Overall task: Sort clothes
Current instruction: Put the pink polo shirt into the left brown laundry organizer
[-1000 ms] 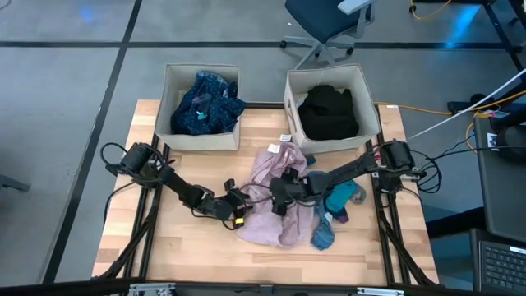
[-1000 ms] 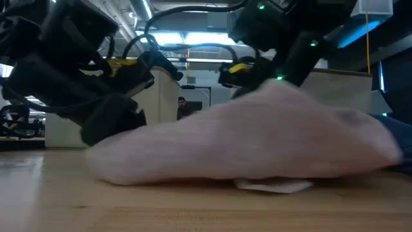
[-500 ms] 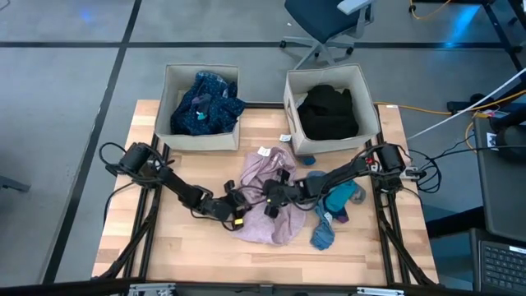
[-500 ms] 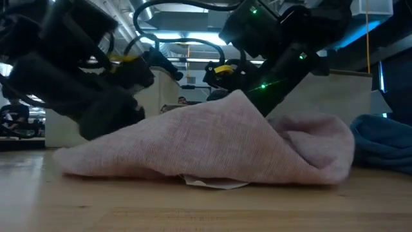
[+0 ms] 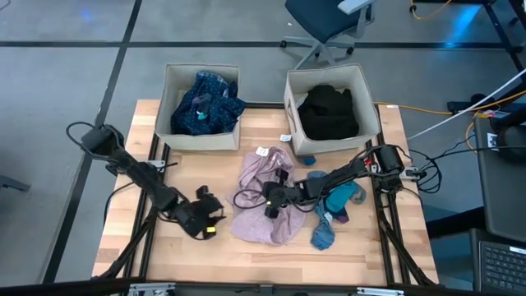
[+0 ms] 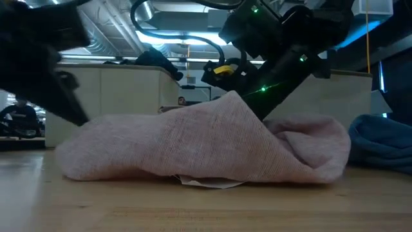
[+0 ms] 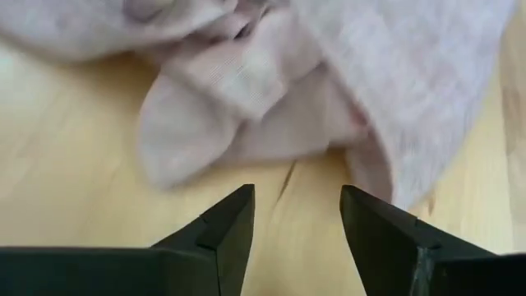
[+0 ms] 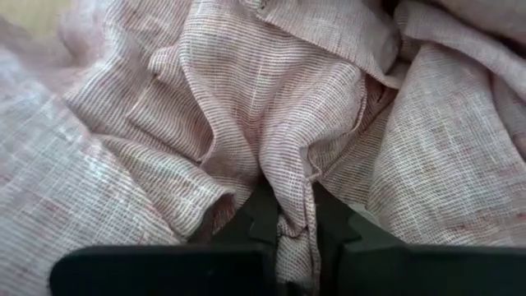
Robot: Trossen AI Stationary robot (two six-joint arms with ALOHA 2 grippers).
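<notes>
Right gripper (image 5: 269,203) sits on the middle of the pink garment (image 5: 261,215), fingers (image 8: 265,215) pinched narrow on a raised fold of the fabric; the right wrist view shows the weave bunched up between them. Low view: the cloth peaks right under that gripper (image 6: 233,82) and drapes down to the wooden table (image 5: 164,247) on both sides, pink garment (image 6: 193,148) otherwise slumped flat. Compared with half a second ago, the right gripper has hardly moved and its fingers have just closed; the peak in the cloth looks the same. The big change is the left arm: it has pulled back off the garment, and the left gripper (image 5: 205,220) now sits just off the cloth's left edge, over bare wood, no longer touching fabric. Its fingers (image 7: 226,234) stand spread apart with nothing between them; the left wrist view shows the pink hem (image 7: 246,90) just ahead of the tips. A white tag (image 5: 263,151) lies on the far edge of the pink garment, away from both grippers. Beyond the right gripper on its outer side, touching the pink cloth's edge, lies a teal garment (image 5: 339,199) with a blue piece (image 5: 323,234) nearer the front edge. Behind the grippers, the left bin (image 5: 174,99) holds a navy patterned garment (image 5: 205,103), and the right bin (image 5: 292,103) holds a black garment (image 5: 329,111); both as before.
</notes>
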